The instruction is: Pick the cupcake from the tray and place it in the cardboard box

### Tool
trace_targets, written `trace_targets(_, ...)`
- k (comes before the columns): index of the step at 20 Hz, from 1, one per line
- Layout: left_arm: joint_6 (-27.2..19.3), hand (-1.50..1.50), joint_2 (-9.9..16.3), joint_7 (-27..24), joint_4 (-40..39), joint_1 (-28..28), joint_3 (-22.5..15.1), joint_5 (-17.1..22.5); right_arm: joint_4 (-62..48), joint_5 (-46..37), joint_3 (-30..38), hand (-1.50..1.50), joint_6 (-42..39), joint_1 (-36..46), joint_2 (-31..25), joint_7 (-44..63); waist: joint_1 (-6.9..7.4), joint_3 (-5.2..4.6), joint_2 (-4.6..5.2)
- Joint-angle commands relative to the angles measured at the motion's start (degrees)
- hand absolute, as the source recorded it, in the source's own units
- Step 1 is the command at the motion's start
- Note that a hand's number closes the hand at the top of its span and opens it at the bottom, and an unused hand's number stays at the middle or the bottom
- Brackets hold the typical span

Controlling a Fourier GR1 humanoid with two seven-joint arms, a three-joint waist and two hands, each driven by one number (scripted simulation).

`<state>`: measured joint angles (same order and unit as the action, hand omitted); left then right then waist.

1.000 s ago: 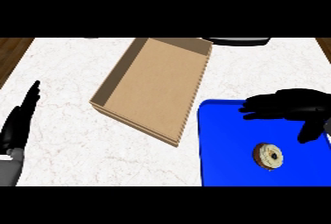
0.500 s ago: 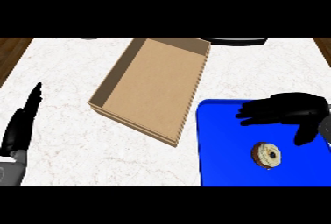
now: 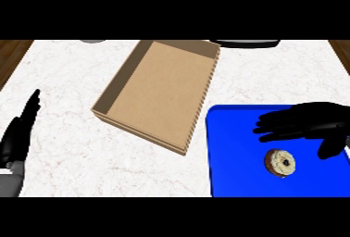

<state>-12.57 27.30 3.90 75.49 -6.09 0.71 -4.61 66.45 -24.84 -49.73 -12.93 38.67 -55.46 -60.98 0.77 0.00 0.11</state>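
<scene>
— What takes up the most room?

— The counter (image 3: 75, 69): a broad white top with faint grey marble veining, and strips of brown wood showing past its left and right edges.

— And on it?

— The cardboard box (image 3: 160, 92), plain tan and matte, a shallow open rectangle lying askew, its long sides running from upper right to lower left. Its thin walls show a layered edge along the near side. Just beside its lower right corner lies the tray (image 3: 239, 157), a flat sheet of glossy, saturated blue with a rounded upper left corner; it runs out of view at the right and the bottom.

— The hands?

— The right hand (image 3: 311, 122), black, hangs over the tray's upper right part, fingers stretched out toward the left and spread a little, thumb pointing down. It holds nothing. The left hand (image 3: 19, 136) rests at the left edge, black fingers straight and pressed together, pointing up, above a grey forearm.

— Where is the cupcake?

— The cupcake (image 3: 281, 162) sits on the tray, below the right hand and just left of its thumb, not touched. It is small and round, a brown rim around a pale speckled top.

— Anything else?

— Two dark rounded objects cut off at the top edge; I cannot tell what they are.
</scene>
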Motion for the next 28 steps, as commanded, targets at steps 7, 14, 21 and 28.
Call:
trace_targets(7,0.6,0.0,-1.7,-0.1,5.5,5.6,0.2,-0.7,-2.0,-7.4,-1.6,-1.5,-1.6,-2.8,4.7,-0.8,0.24,0.03,-0.16)
trace_targets(14,0.9,0.0,-2.1,-3.9,-2.3,1.6,2.1,-2.2,-1.8,-5.0,4.6,1.5,5.8,-6.3,10.0,-0.7,-0.61,0.01,-0.05)
trace_targets(21,3.1,0.0,-1.7,-2.1,-2.3,-0.1,3.7,-1.8,-3.7,-5.4,12.4,1.5,9.8,-6.5,11.7,-3.1,-0.71,0.02,-0.05)
trace_targets(28,3.2,0.0,-1.4,-0.6,-0.5,-1.9,2.7,-2.3,-20.0,-3.1,22.9,1.5,10.3,2.4,17.1,30.0,1.64,-0.02,0.83)
